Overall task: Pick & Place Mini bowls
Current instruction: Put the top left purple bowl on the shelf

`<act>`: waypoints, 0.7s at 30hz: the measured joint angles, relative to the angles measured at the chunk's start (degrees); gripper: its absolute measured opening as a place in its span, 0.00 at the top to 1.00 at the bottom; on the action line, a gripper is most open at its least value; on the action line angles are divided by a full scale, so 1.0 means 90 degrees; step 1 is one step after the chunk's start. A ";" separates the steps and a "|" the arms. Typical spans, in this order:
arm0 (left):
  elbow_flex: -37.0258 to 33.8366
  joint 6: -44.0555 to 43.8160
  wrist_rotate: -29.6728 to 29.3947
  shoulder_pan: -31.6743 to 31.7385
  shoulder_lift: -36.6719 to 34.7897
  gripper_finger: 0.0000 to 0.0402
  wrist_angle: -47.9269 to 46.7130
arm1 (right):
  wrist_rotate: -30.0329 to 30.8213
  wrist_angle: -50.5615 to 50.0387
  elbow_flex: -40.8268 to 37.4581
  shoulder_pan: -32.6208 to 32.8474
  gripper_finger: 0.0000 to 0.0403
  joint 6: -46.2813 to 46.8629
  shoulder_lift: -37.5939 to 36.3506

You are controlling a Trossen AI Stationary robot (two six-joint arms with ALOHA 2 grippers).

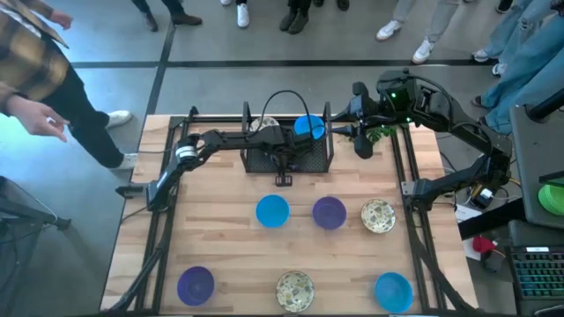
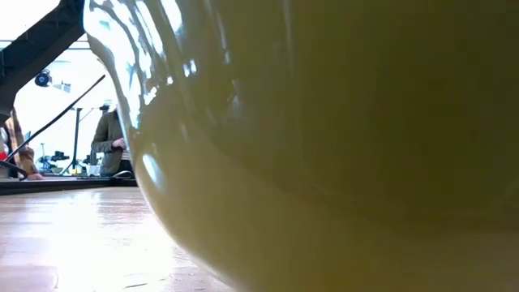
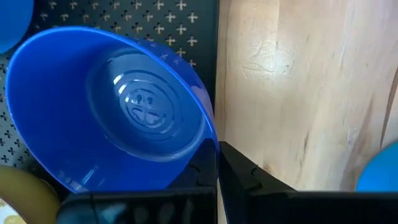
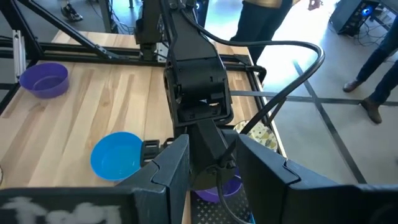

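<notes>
Left claw [image 1: 304, 134], clamped on the rim of a purple mini bowl [image 3: 112, 106], holds it over the black mesh tray [image 1: 286, 158] at the tabletop's [image 1: 229, 229] far edge. Right claw [image 1: 361, 145] waits half open, empty, beside the tray. Six bowls remain on the tabletop. Step in hand: placing. Next move, likely: lower, release.

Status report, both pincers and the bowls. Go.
Left pincer shut on purple bowl over black mesh tray. Right pincer open, waiting beside tray. Six bowls on table. Nothing in the way.
</notes>
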 joint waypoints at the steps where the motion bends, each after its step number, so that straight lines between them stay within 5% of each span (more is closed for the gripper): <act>1: -0.0005 -0.0014 0.0000 0.0000 0.0000 1.00 0.0000 | 0.0000 0.0000 0.0000 0.0002 0.68 0.0002 0.0000; 21: -0.0012 -0.0041 -0.0061 0.0002 0.0000 0.86 0.0027 | 0.0000 0.0000 0.0000 0.0000 0.68 -0.0005 0.0002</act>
